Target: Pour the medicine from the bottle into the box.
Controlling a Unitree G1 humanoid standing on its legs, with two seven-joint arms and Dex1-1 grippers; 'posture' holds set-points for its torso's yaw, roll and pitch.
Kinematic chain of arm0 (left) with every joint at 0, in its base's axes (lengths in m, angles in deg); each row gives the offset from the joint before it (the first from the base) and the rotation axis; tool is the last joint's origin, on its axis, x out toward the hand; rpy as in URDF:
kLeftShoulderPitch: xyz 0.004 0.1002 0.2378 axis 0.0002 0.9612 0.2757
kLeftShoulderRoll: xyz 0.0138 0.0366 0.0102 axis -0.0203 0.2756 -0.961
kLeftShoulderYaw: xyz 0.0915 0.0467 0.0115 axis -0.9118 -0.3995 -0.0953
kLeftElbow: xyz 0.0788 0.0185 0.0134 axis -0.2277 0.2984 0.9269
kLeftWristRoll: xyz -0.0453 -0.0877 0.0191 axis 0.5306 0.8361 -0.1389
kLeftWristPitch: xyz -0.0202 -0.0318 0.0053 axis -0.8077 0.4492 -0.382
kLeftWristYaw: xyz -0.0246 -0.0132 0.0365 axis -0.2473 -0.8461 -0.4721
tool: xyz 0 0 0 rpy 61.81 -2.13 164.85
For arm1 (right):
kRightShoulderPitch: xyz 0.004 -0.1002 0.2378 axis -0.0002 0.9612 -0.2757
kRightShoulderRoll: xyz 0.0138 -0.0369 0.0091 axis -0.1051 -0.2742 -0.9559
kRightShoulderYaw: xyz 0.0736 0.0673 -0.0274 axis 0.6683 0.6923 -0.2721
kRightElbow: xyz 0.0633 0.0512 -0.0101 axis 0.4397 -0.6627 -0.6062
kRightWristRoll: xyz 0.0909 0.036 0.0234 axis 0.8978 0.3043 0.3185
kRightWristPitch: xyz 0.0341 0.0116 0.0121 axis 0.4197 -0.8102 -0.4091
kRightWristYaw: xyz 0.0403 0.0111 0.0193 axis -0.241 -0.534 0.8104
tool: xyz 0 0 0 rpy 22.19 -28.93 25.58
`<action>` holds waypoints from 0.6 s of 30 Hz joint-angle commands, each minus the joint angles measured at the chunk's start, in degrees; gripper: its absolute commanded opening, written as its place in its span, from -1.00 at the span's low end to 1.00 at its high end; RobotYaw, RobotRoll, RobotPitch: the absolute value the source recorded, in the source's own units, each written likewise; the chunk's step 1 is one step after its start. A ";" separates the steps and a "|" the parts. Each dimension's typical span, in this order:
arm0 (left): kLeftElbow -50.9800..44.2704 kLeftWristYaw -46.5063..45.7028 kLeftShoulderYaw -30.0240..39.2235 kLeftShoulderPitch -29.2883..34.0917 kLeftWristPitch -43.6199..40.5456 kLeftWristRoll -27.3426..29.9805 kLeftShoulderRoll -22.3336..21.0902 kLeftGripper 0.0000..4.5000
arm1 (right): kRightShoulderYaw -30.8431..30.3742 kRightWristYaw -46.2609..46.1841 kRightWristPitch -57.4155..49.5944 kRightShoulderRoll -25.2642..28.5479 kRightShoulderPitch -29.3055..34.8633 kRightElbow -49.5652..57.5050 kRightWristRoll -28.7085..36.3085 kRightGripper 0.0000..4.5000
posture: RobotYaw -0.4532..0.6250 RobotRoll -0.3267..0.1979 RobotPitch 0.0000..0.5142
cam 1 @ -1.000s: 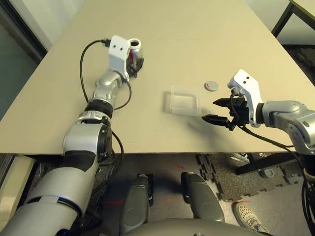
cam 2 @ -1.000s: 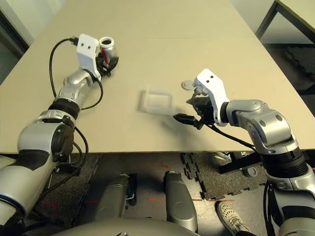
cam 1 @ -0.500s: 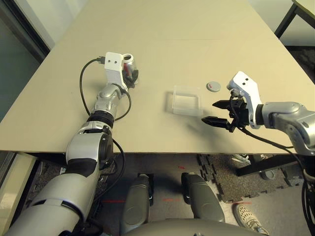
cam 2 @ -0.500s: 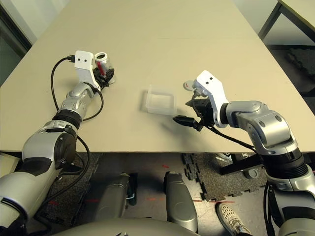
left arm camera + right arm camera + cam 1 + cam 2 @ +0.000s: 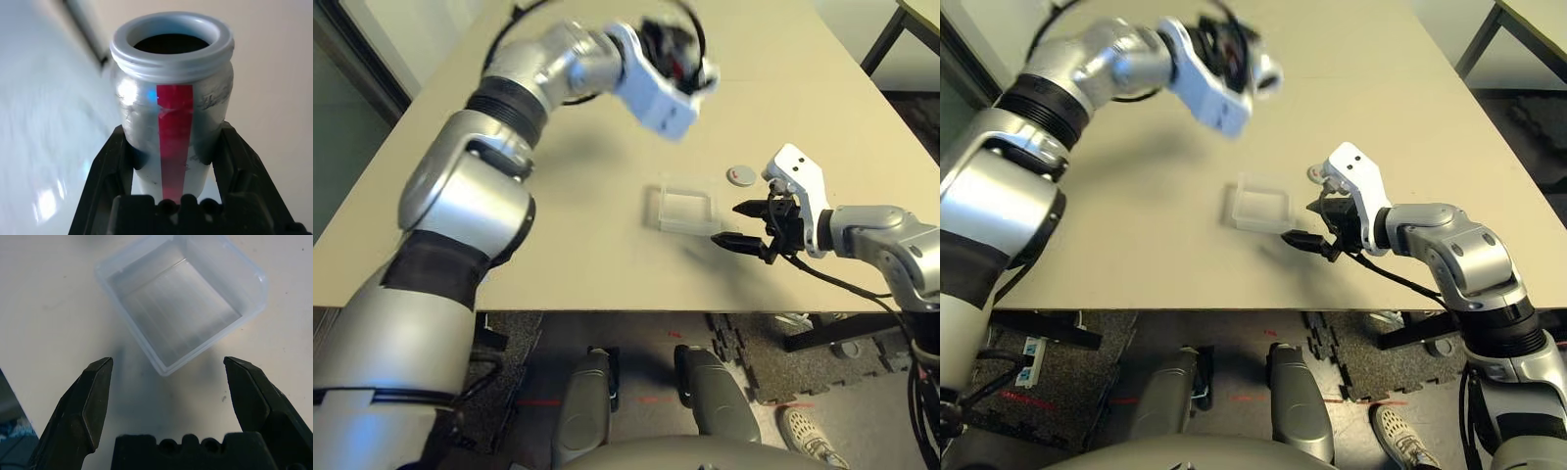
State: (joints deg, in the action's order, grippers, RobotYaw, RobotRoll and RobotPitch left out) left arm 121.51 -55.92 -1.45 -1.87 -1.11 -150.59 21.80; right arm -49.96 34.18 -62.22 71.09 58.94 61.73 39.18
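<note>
Tan table (image 5: 607, 255); empty clear box (image 5: 183, 303); uncapped bottle (image 5: 171, 103) in left hand (image 5: 171, 196)

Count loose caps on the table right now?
1. A small grey cap with a red mark lies on the table, just beyond the open right gripper and right of the clear box. Others may be hidden behind the raised left arm.

A: Eyes on the surface — a broad, pale beige flat-topped table (image 5: 607, 245), matte and plain.

B: And on it, the small shallow square tray of clear plastic (image 5: 683, 209), sitting flat near the front edge.

A: Up at two o'clock from that tray, a small loose round grey disc cap with a red mark (image 5: 736, 175), lying flat, apart from it.
</note>
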 commanded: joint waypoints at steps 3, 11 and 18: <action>1.60 -4.22 -1.56 -1.87 -0.29 -2.39 3.73 0.07 | 0.16 -1.66 0.21 -1.12 1.32 0.85 0.08 1.00 | -0.48 0.25 -0.55; 4.38 -2.53 -0.19 -2.36 -0.83 -0.53 5.20 0.07 | 0.47 -2.20 -0.58 -1.00 2.08 1.93 0.66 1.00 | -0.46 0.25 -0.52; 7.00 9.35 10.07 2.54 -3.54 11.32 3.69 0.07 | 0.23 -1.24 -1.13 -0.10 1.55 1.87 1.10 1.00 | -0.41 0.25 -0.49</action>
State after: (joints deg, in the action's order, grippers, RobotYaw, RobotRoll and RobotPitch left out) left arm 126.78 -52.00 4.09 -1.05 -3.13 -145.29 25.74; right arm -49.69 32.33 -62.67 70.30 60.62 62.32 39.50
